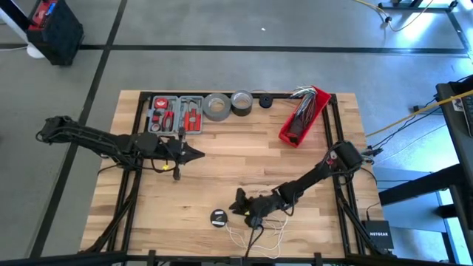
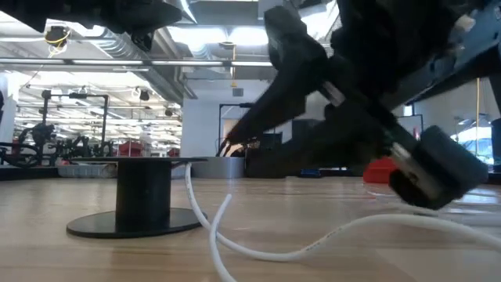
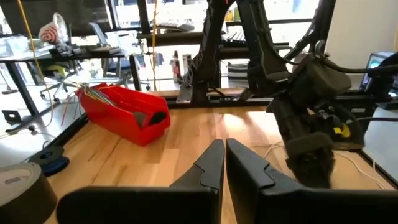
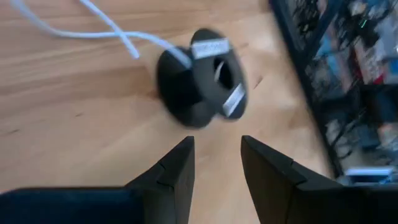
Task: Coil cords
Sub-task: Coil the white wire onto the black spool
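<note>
A small round black spool (image 1: 218, 218) stands on the table near the near edge. A thin white cord (image 1: 259, 238) leaves it and lies in loose loops by the near edge. The spool (image 4: 199, 78) and the cord (image 2: 274, 251) also show in the right wrist and low views. My right gripper (image 4: 216, 140) is open and hovers low just right of the spool (image 2: 141, 196), fingers pointing at it without touching. A thin dark cord (image 1: 253, 233) runs from under that gripper toward the near edge. My left gripper (image 1: 198, 154) is shut and empty over the table's left middle.
Along the far edge stand a grey tray with red tools (image 1: 174, 114), a grey tape roll (image 1: 216, 106), a dark tape roll (image 1: 242, 101) and a red bin of cables (image 1: 303, 114). Bare wood (image 1: 244, 162) lies between the two grippers.
</note>
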### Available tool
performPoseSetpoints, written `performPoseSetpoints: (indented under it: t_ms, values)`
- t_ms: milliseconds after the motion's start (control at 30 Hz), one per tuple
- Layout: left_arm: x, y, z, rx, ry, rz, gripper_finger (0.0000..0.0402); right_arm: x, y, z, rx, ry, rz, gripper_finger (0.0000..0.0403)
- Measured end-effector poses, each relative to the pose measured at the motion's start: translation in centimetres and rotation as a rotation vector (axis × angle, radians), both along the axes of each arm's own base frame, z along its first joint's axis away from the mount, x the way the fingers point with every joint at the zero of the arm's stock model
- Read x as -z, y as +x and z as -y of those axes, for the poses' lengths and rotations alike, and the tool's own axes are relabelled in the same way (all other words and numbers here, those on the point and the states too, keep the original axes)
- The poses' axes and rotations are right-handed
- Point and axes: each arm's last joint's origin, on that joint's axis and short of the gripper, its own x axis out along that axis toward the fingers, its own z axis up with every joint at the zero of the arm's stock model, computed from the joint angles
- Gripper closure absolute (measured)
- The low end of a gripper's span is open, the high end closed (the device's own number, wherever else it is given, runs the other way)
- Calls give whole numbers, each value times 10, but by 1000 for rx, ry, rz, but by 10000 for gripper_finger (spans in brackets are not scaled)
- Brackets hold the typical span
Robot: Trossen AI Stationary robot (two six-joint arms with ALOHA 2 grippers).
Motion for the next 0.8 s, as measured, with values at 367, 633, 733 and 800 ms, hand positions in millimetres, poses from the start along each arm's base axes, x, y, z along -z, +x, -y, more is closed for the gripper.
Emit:
performPoseSetpoints:
  t_ms: [367,633,733,800]
  values:
    - [0,0,0,0,0,-1,391,-3,10,-6,-112,-70,-28,267]
    - [0,0,0,1,7,1,391,-3,14,1,-167,-51,-38,267]
    - [0,0,0,1,7,2,391,-2,16,4,-187,-63,-27,267]
    - [0,0,0,1,12,4,391,0,17,2,-206,-65,-8,267]
